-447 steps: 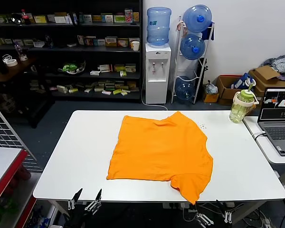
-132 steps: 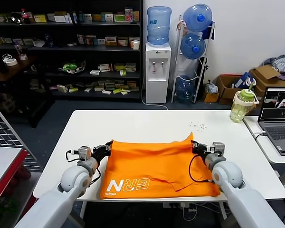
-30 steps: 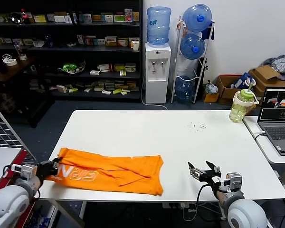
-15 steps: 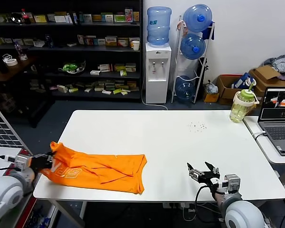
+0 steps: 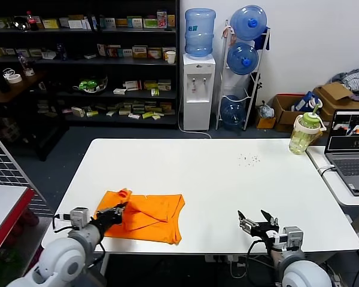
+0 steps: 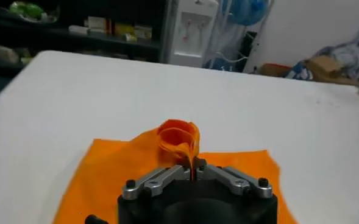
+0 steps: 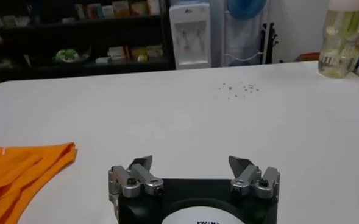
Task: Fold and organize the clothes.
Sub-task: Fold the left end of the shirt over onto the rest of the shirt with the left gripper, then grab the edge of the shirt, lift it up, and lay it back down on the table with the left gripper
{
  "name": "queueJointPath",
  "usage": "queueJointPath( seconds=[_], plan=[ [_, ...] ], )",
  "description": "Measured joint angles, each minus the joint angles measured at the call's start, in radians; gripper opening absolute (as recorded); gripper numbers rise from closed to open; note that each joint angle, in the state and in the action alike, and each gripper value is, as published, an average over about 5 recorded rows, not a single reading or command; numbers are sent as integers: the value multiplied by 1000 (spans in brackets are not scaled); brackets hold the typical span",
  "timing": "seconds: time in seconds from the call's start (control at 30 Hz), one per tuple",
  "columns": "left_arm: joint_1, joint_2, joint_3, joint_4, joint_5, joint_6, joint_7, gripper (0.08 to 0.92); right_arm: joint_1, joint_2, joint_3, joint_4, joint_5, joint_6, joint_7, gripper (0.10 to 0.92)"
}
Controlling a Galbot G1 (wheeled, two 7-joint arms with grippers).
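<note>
left wrist view: left end effector (image 6: 192, 172) pinches t-shirt (image 6: 179, 139).

The room is being lit evenly and brightly from overhead. Soft glare is being cast across the white table (image 5: 227, 179). The dark shelves (image 5: 84, 66) at ten o'clock are being left dim. Backgrounds in both wrist views are being rendered slightly blurred.

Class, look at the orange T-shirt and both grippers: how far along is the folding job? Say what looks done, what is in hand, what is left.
Done: the orange T-shirt is already doubled into a narrow bundle near the white table's front left edge.

In hand: the left gripper is shut on a raised fold of it.

Left: laying that fold flat and releasing. The right gripper waits open, apart from the shirt.
</note>
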Motion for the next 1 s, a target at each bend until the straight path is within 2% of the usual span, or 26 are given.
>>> queueJointPath(
  seconds=[0.23,0.47,0.7,1.0],
  plan=[
    [-51,-118,85,-3,20,7,-24,108,-7,6,2,-3,-4,-1,1,823],
    [-85,-194,143,16,54,8,-30,125,-3,8,1,-13,-4,-1,1,823],
    [-106,-235,163,38,74,9,-29,302,7,13,-9,-26,-5,0,-1,823],
    [-100,-238,148,18,37,15,-46,562,22,10,-20,-42,-3,1,-3,823]
  ],
)
